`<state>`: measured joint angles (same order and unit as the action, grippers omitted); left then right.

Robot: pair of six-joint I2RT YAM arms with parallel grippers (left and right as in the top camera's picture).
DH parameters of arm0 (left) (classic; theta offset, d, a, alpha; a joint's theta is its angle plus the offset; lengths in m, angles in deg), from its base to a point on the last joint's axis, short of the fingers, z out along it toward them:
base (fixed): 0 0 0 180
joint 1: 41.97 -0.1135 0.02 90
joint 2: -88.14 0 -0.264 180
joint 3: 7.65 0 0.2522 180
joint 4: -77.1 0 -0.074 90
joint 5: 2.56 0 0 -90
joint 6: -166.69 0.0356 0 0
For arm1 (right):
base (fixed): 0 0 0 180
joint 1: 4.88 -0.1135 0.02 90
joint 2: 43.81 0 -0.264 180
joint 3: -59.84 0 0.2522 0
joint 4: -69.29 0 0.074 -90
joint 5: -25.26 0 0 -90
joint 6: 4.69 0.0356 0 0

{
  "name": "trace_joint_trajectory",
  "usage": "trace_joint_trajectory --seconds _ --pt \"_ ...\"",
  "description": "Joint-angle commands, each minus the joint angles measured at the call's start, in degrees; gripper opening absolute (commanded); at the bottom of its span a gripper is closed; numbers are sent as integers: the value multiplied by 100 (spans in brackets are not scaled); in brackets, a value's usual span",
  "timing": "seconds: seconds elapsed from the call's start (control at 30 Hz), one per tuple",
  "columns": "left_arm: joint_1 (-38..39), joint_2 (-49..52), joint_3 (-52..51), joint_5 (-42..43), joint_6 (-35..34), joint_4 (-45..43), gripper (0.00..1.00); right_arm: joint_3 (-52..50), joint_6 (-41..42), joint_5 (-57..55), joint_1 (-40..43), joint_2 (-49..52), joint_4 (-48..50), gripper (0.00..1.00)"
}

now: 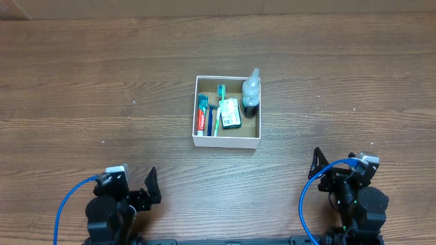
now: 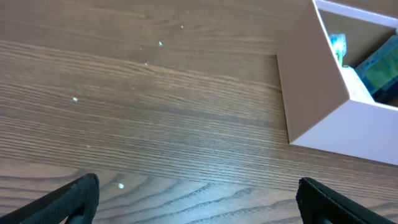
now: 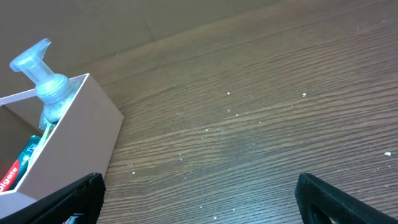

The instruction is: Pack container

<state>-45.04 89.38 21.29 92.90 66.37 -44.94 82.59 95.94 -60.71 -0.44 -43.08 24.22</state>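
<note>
The container [image 1: 226, 141], a square cardboard box with white walls and a brown inside, sits at the table's middle. It holds a red toothpaste tube [image 1: 201, 114], a green toothbrush [image 1: 219, 109], a green-and-white packet [image 1: 231, 113] and a clear pump bottle [image 1: 251, 91] in its right corner. The box's white wall shows in the left wrist view [image 2: 317, 93] and in the right wrist view [image 3: 81, 134], with the pump bottle [image 3: 46, 81] above it. My left gripper [image 2: 198, 199] is open and empty near the front left. My right gripper [image 3: 199, 199] is open and empty near the front right.
The table [image 1: 82, 82] is dark brown wood grain. A tan wall or board [image 1: 218, 7] runs along the far edge. Blue cables [image 1: 65, 207] loop beside each arm base at the front edge.
</note>
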Motion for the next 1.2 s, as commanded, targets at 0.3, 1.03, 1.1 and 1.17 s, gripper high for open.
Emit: trace_joint_trajectory --seconds 0.3,1.03,1.1,1.17 --pt "11 -96 -566 35 -103 -181 100 -48 -22 -52 -26 -55 -7 100" --pt "11 -96 -566 35 -103 -181 100 -48 -22 -52 -26 -55 -7 100" --pt "11 -96 -566 35 -103 -181 100 -48 -22 -52 -26 -55 -7 100" --pt "11 -96 -566 35 -101 -181 100 -48 -22 -52 -26 -55 -7 100"
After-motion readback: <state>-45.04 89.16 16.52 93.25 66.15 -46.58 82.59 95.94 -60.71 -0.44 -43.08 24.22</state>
